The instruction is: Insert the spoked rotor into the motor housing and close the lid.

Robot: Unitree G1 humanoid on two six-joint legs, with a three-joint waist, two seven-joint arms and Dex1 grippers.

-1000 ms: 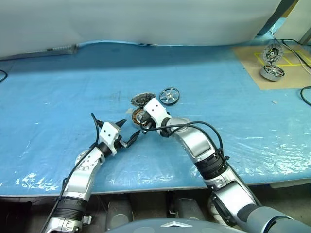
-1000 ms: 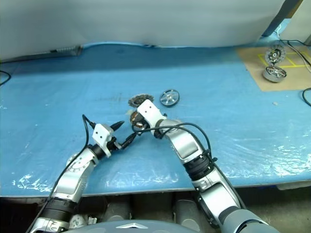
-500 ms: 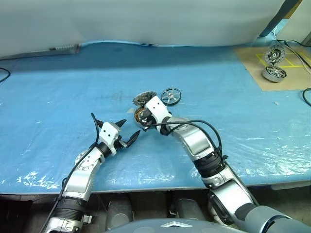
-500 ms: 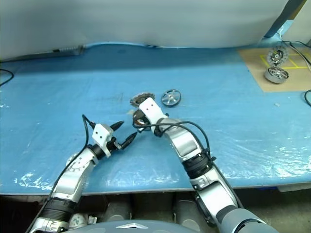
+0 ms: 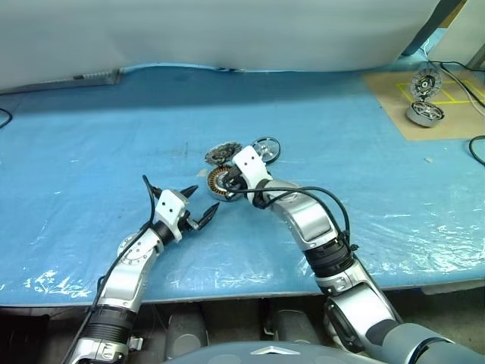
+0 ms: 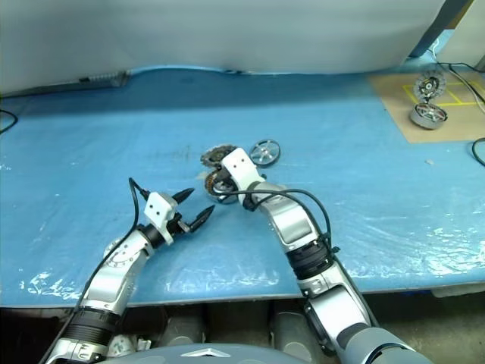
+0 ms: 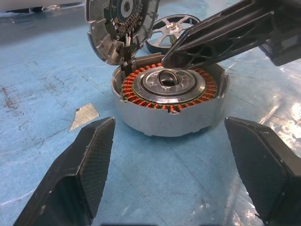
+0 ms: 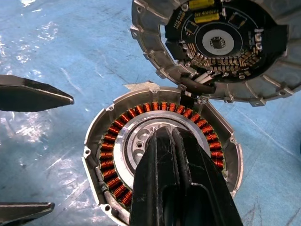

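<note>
Motor housing sits open mid-bench on blue plastic sheet, copper windings showing around the silver centre. Lid is hinged up at the far rim, circuit board facing the housing. Spoked rotor lies flat on the sheet just past the housing to the right, not yet inserted. Right gripper has its fingers clenched together, empty, tips over the housing's silver centre. Left gripper is near the housing's front, fingers spread wide, grasping nothing. Two more motor parts on a brown mat, far right.
</note>
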